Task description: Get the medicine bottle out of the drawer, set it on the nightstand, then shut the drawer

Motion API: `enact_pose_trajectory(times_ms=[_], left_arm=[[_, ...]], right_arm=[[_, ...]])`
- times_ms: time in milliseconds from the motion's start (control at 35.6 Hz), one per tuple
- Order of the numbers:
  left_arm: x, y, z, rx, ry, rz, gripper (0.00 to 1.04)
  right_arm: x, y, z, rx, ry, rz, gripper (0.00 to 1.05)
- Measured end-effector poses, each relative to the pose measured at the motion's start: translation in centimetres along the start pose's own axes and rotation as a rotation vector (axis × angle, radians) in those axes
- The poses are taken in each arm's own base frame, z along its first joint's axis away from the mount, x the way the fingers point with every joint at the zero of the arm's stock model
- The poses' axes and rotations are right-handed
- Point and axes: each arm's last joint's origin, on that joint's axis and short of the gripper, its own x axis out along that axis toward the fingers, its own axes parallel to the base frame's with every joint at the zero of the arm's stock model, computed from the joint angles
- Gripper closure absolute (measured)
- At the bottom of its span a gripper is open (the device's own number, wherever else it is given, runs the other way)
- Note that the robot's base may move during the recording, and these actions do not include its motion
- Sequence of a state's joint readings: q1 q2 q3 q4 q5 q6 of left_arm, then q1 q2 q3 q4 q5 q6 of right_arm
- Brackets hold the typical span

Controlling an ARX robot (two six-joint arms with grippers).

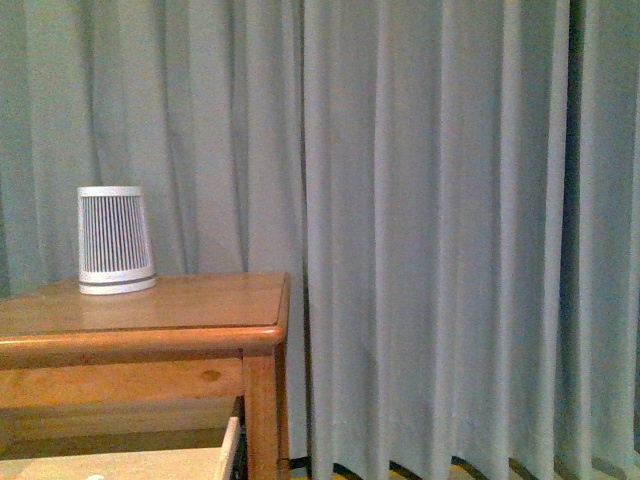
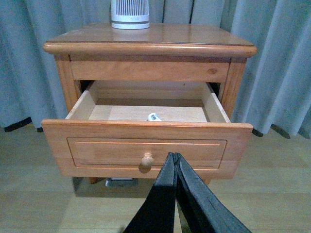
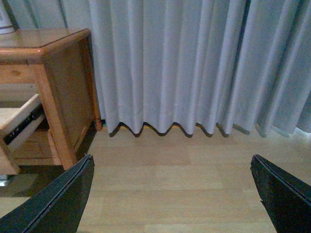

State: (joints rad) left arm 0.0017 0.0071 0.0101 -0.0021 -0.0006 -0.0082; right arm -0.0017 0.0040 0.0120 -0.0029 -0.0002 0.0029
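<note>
Well, honey-brown panelled drawer (image 2: pixel 102 145) holds white medicine bottle (image 2: pixel 154 117).

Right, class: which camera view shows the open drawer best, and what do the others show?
The left wrist view: the whole drawer shows, pulled out, front and pale inside. The front view catches only a top corner at the picture's bottom edge; the right wrist view only one side.
</note>
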Motion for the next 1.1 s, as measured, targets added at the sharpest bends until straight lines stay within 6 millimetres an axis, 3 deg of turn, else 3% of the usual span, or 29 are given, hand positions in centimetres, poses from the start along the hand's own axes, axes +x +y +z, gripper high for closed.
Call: enact_pose_trajectory(times_ms=[56, 590, 1096], left_arm=[[0.0, 0.0, 0.01, 0.0, -0.001, 0.0, 1.01], [0.0, -0.01, 0.01, 0.001, -0.001, -0.003, 0.07], [-0.04, -0.01, 0.09, 0.004, -0.008, -0.001, 0.07]], right_arm=[[0.0, 0.0, 0.0, 0.0, 0.0, 0.0, 0.07], [0.0, -0.01, 0.0, 0.0, 0.0, -0.003, 0.07], [0.0, 0.0, 0.02, 0.0, -0.002, 0.0, 0.07]])
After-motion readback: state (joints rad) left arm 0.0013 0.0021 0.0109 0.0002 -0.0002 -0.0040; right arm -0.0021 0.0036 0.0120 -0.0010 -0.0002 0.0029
